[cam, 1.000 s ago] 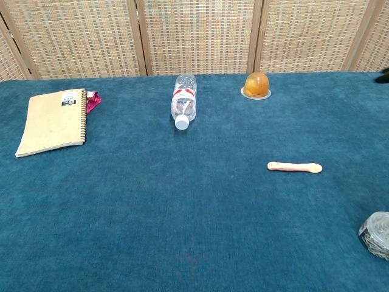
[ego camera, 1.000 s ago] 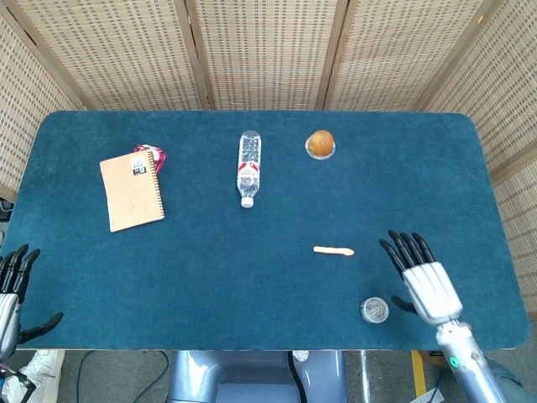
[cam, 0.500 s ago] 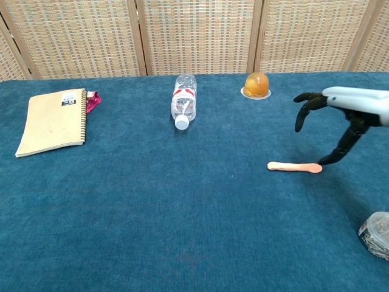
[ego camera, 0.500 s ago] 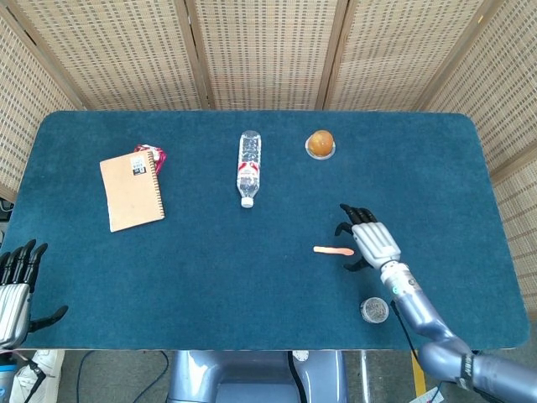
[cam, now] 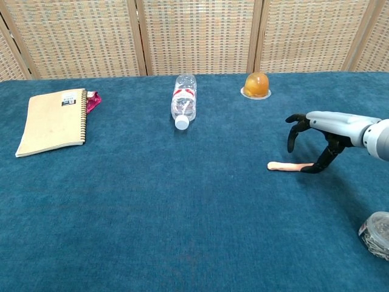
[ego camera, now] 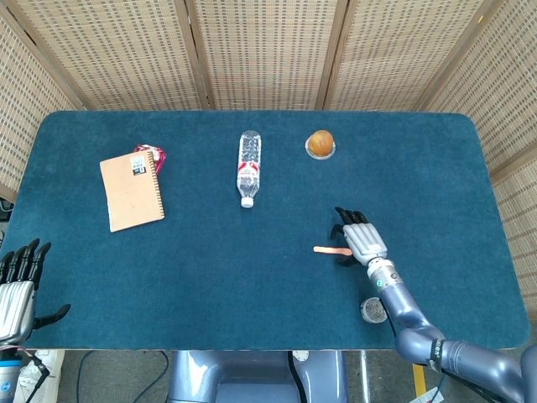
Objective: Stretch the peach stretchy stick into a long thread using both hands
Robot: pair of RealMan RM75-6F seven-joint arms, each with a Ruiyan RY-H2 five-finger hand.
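Right hand has slid in over the peach stretchy stick, hiding its right end; fingers spread, thumb touching, no grasp. Left hand, cropped at the blue worktop edge, stays spread.

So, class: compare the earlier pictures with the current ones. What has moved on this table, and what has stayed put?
The right hand has travelled in from the table's right side and now arches over the right end of the peach stick, thumb at its tip; a grip is not clear. The left hand barely shifted. Stick, water bottle, notebook and small tin stayed put.
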